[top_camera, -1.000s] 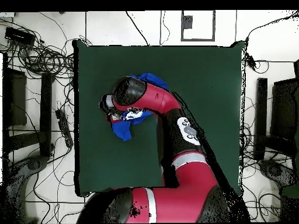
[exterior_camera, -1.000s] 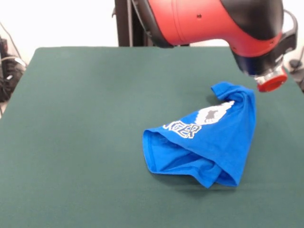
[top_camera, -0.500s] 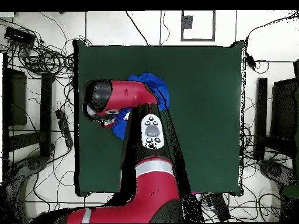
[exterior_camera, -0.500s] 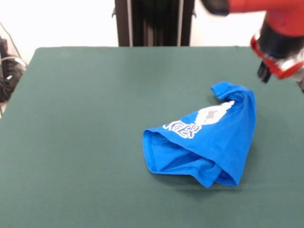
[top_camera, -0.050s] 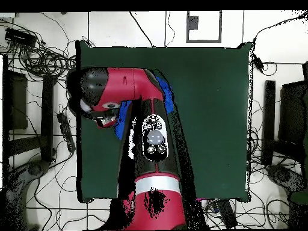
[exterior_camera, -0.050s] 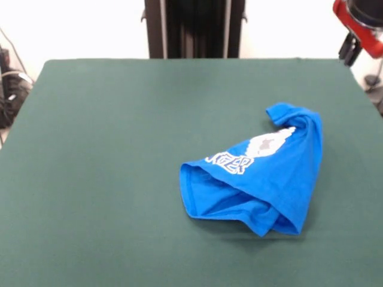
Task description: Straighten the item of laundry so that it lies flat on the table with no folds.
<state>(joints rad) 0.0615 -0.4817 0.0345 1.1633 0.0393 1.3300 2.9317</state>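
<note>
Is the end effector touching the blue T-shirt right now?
Apart. The front view shows the end effector up at the top right corner, with bare green table between it and the crumpled blue T-shirt.

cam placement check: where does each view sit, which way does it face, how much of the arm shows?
Front view: across the table, facing the robot; the crumpled blue T-shirt is right of centre, and only the pincer shows, top right.
Overhead view: above, looking straight down; the red arm covers most of the T-shirt.
Shared: the green table and the T-shirt.
</note>
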